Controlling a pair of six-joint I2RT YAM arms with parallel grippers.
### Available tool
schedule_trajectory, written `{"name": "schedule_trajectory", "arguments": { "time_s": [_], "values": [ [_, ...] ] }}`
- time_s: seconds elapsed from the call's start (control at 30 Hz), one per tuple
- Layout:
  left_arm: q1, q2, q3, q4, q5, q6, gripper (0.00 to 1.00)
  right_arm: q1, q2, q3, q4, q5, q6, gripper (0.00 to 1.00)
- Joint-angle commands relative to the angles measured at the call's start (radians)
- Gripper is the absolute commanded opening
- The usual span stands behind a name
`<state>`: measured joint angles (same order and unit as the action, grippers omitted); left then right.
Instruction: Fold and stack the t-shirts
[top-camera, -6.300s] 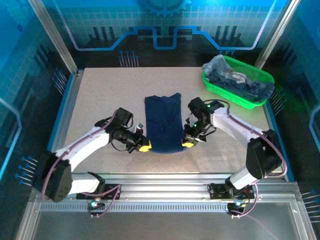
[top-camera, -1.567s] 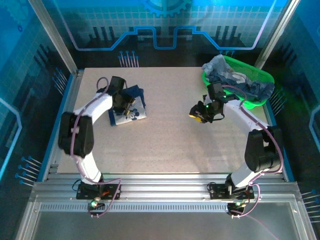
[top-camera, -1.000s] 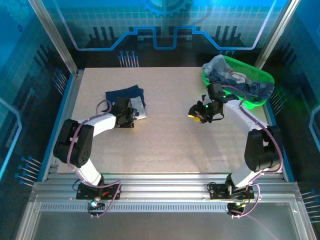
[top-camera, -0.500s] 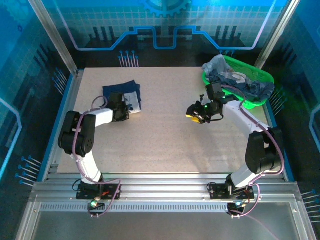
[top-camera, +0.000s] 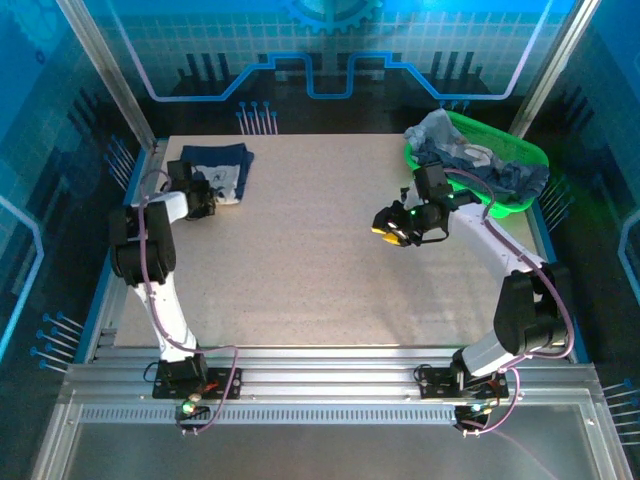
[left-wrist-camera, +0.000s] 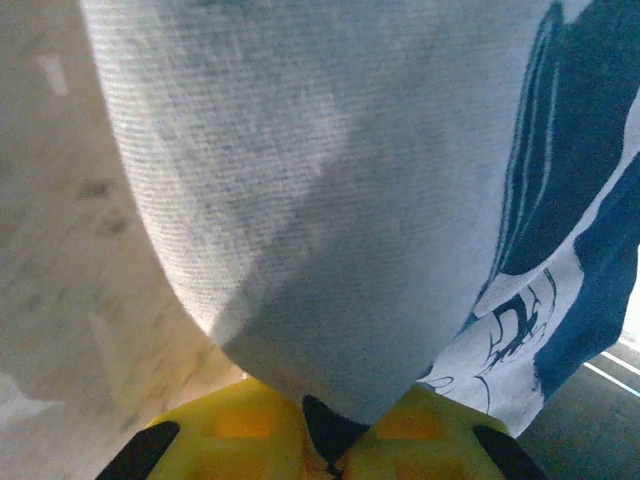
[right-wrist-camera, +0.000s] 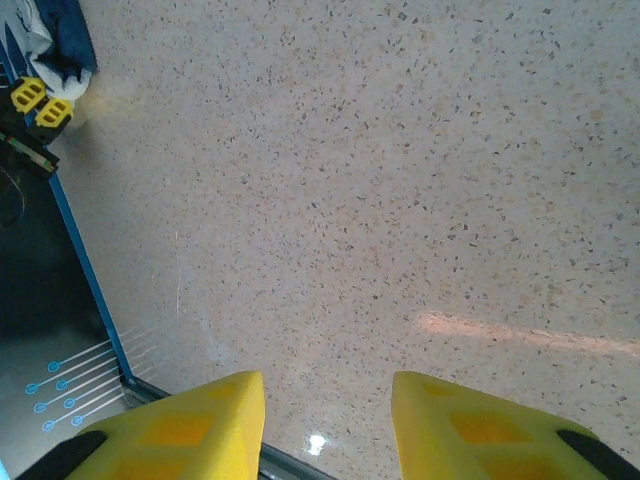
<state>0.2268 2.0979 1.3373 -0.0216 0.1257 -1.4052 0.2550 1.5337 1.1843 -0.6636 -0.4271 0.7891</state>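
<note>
Left gripper (left-wrist-camera: 322, 445) pinches folded t-shirt (top-camera: 217, 162) at the far-left edge — right gripper (right-wrist-camera: 325, 420) (jaws apart) over bare table (top-camera: 320, 270).

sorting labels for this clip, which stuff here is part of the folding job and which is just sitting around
Part of the job:
folded t-shirt, pinched in the left pincer
heap of t-shirts at far right, not yet folded
right pincer, open, holding nothing

Just there:
green basket holding that heap
table
</note>
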Motion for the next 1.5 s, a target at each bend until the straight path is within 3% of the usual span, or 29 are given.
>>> {"name": "schedule_trajectory", "arguments": {
  "time_s": [0.0, 0.13, 0.23, 0.3, 0.4, 0.43, 0.47, 0.5, 0.57, 0.67, 0.8, 0.93, 1.0, 1.1, 1.2, 1.37, 1.47],
  "values": [
    [0.029, 0.067, 0.076, -0.041, 0.066, 0.073, 0.14, 0.013, -0.026, 0.008, -0.034, -0.001, 0.009, 0.40],
    [0.042, 0.123, 0.168, -0.050, 0.101, 0.094, 0.15, 0.018, -0.030, 0.005, -0.045, 0.011, 0.008, 0.40],
    [0.042, 0.112, 0.193, -0.085, 0.107, 0.121, 0.23, 0.023, -0.036, -0.001, -0.040, 0.018, 0.007, 0.40],
    [0.036, 0.063, 0.168, -0.088, 0.095, 0.141, 0.43, 0.025, -0.050, -0.011, -0.016, 0.023, 0.005, 0.42],
    [0.020, -0.059, 0.086, -0.042, 0.092, 0.173, 0.62, 0.025, -0.112, -0.052, 0.096, 0.029, 0.002, 0.49],
    [0.010, -0.110, 0.061, -0.039, 0.086, 0.196, 0.96, 0.024, -0.142, -0.072, 0.138, 0.044, 0.005, 0.56],
    [-0.004, -0.170, 0.038, -0.052, 0.072, 0.222, 0.99, 0.023, -0.171, -0.086, 0.174, 0.064, 0.006, 0.63],
    [-0.015, -0.224, 0.021, -0.068, 0.056, 0.253, 0.99, 0.023, -0.193, -0.094, 0.192, 0.086, 0.007, 0.72],
    [-0.047, -0.342, -0.016, -0.129, -0.005, 0.331, 0.99, 0.017, -0.226, -0.095, 0.203, 0.137, 0.001, 1.00],
    [-0.088, -0.492, -0.083, -0.170, -0.095, 0.404, 0.99, 0.002, -0.237, -0.056, 0.117, 0.242, -0.010, 1.00],
    [-0.126, -0.634, -0.170, -0.157, -0.103, 0.455, 0.99, -0.011, -0.270, 0.004, 0.023, 0.387, -0.074, 1.00],
    [-0.190, -0.748, -0.211, -0.255, -0.168, 0.584, 0.99, -0.017, -0.312, 0.023, -0.014, 0.491, -0.181, 1.00],
    [-0.256, -0.796, -0.213, -0.353, -0.280, 0.681, 0.99, -0.017, -0.325, 0.016, -0.047, 0.573, -0.215, 1.00],
    [-0.395, -0.865, -0.267, -0.453, -0.593, 0.781, 0.99, -0.025, -0.347, -0.044, -0.066, 0.731, -0.238, 1.00],
    [-0.452, -0.977, -0.445, -0.352, -0.726, 0.881, 0.99, -0.066, -0.424, -0.215, 0.106, 0.743, -0.306, 1.00],
    [-0.452, -1.094, -0.738, -0.067, -0.637, 1.238, 0.99, -0.054, -0.507, -0.498, 0.471, 0.824, -0.480, 1.00],
    [-0.446, -1.089, -0.867, 0.124, -0.599, 1.318, 0.99, -0.054, -0.450, -0.561, 0.565, 0.832, -0.612, 1.00]
  ]
}}
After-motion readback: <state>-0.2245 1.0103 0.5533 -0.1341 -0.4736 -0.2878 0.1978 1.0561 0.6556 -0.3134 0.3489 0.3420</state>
